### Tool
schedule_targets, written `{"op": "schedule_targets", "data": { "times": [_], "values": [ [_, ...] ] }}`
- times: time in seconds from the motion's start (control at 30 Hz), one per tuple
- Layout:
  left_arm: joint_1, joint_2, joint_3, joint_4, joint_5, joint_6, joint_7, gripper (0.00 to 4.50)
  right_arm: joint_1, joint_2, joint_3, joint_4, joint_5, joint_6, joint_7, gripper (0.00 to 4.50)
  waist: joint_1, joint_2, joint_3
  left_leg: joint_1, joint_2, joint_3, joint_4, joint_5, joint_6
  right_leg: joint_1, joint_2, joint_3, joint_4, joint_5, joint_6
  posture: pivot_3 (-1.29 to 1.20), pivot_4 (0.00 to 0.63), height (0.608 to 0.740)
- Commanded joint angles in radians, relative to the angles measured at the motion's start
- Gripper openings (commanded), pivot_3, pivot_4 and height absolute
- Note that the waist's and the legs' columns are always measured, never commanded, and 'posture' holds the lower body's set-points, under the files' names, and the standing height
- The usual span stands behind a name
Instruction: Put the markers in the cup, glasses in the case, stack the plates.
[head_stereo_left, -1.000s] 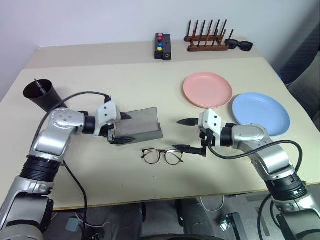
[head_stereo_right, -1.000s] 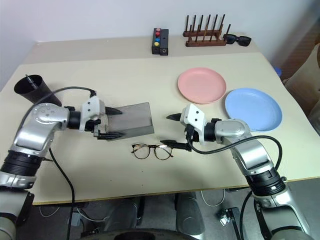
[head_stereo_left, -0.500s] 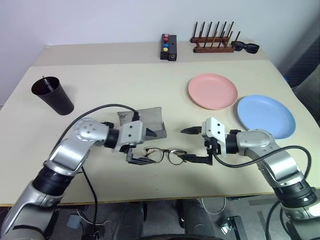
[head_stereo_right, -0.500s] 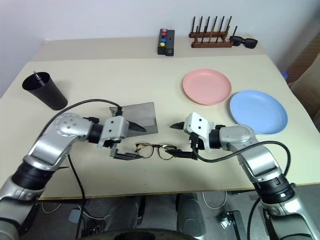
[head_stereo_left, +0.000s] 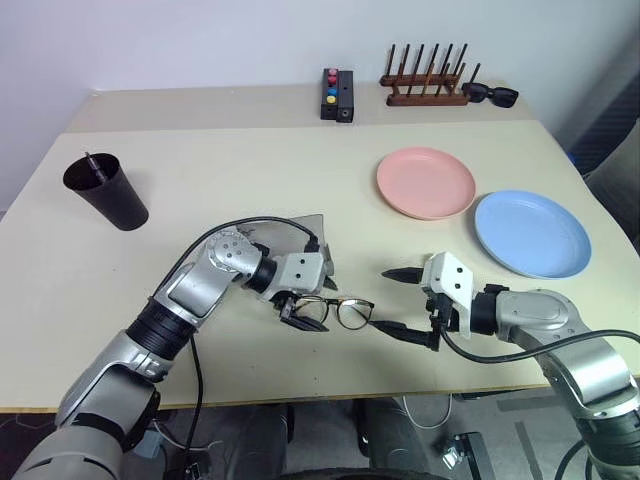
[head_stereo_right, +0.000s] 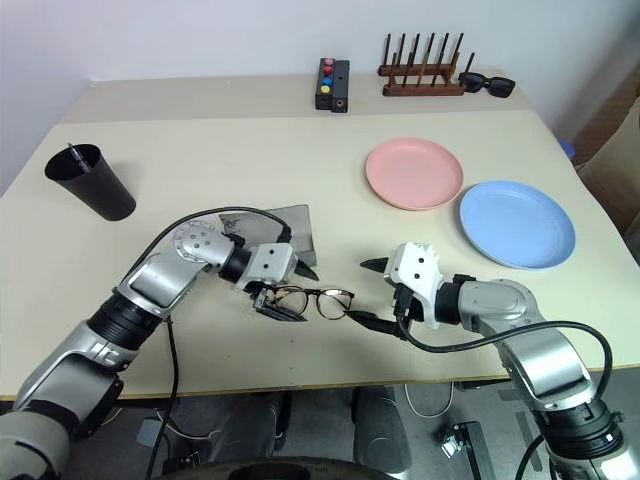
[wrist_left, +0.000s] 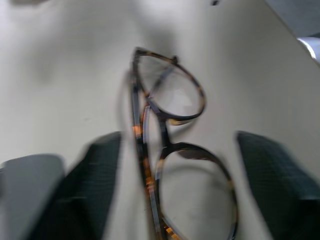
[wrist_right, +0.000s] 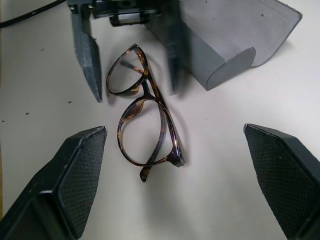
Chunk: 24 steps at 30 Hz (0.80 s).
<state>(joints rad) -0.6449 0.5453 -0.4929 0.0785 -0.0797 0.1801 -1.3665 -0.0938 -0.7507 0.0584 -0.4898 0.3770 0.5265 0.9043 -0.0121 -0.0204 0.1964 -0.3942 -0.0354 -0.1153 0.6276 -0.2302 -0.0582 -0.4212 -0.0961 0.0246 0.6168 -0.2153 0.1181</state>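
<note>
**Left end effector straddling the glasses, right one spread wide beside them**

My left end effector (head_stereo_left: 303, 309) is down at the glasses (head_stereo_left: 335, 312), fingers apart on either side of the lens nearest my left arm. In the left wrist view the frame runs between my two fingers (wrist_left: 95, 185), gap on both sides, so not clamped.

My right end effector (head_stereo_left: 402, 303) is fully spread, just to the right of the glasses; its lower finger points at the frame's right end, apart from it.

The glasses lie folded flat on the worktop (head_stereo_left: 250, 170), near the front edge. The case (head_stereo_right: 285, 226), grey and open, sits just behind them, partly hidden by my left wrist.

The cup (head_stereo_left: 105, 190) stands upright at far left, well apart, with one marker (head_stereo_left: 90, 160) poking above its rim.

The pink plate (head_stereo_left: 426, 181) and the blue plate (head_stereo_left: 531, 232) lie side by side at right, not stacked, rims close together.

At the back: a black box with coloured buttons (head_stereo_left: 335, 93), a wooden peg rack (head_stereo_left: 425, 80), black sunglasses (head_stereo_left: 492, 94) just beside the rack.
</note>
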Motion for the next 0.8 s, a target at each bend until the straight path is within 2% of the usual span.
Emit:
{"op": "schedule_targets", "data": {
  "times": [0.03,0.07,0.4,0.53,0.8],
  "values": [
    [-0.029,-0.015,0.002,0.003,0.009,-0.021,-0.006,1.57,0.0,0.001,-0.029,-0.048,0.019,0.005,-0.019,4.5,0.0,0.0,0.0,0.0,0.0,0.0,0.0,0.0,0.0,0.0,0.0,0.0,0.0,0.0,0.0,0.0,0.15,0.739],
    [-0.026,-0.019,0.002,0.007,0.013,-0.022,-0.003,1.09,0.0,0.001,-0.029,-0.049,0.019,0.007,-0.022,4.5,0.0,0.0,0.0,0.0,0.0,0.0,0.0,0.0,0.0,0.0,0.0,0.0,0.0,0.0,0.0,0.0,0.15,0.739],
    [-0.004,-0.019,0.023,-0.001,-0.004,0.009,0.001,1.09,-0.033,0.002,-0.016,-0.018,0.012,0.001,-0.024,4.5,-0.001,0.0,0.0,0.001,0.0,0.0,0.001,-0.001,0.001,0.001,0.0,0.0,0.0,0.0,0.001,0.0,0.15,0.739],
    [0.01,-0.014,0.042,-0.024,-0.031,0.033,-0.004,0.07,-0.053,0.003,-0.012,0.002,0.006,-0.009,-0.019,4.5,-0.001,0.0,0.0,0.001,0.0,0.0,0.001,-0.001,0.001,0.001,0.0,0.0,0.0,0.0,0.0,0.0,0.15,0.739],
    [0.031,0.009,0.107,-0.082,-0.092,0.064,-0.001,0.07,-0.07,-0.014,-0.052,0.052,0.009,-0.038,0.001,4.5,-0.001,0.001,0.0,0.003,0.0,0.0,0.002,-0.001,0.001,0.004,0.0,0.0,0.0,-0.002,0.003,0.0,0.15,0.739]
  ]
}}
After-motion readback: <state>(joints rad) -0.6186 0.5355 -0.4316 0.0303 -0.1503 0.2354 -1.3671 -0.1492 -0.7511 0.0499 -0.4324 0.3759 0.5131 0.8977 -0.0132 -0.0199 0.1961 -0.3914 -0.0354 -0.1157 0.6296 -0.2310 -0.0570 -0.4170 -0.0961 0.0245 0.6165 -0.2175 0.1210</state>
